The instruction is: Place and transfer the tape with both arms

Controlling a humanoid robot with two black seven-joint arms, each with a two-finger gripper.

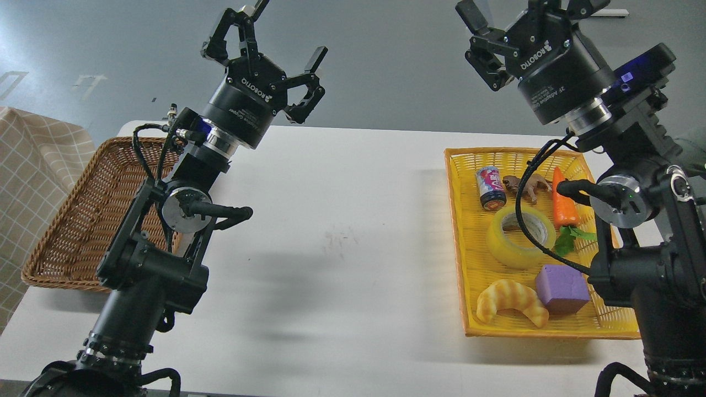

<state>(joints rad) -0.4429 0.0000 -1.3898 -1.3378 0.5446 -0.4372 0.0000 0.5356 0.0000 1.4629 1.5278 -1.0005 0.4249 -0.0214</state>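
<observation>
Both grippers, left (278, 41) and right (515, 22), spread wide, empty. Tape (520, 237) sits crowded; you risk knocking the carrot (562, 198).

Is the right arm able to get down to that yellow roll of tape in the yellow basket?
Probably yes. The tape lies flat in the yellow basket with nothing on top. The right gripper is raised above, open and empty. The can, carrot and purple block crowd it.
</observation>
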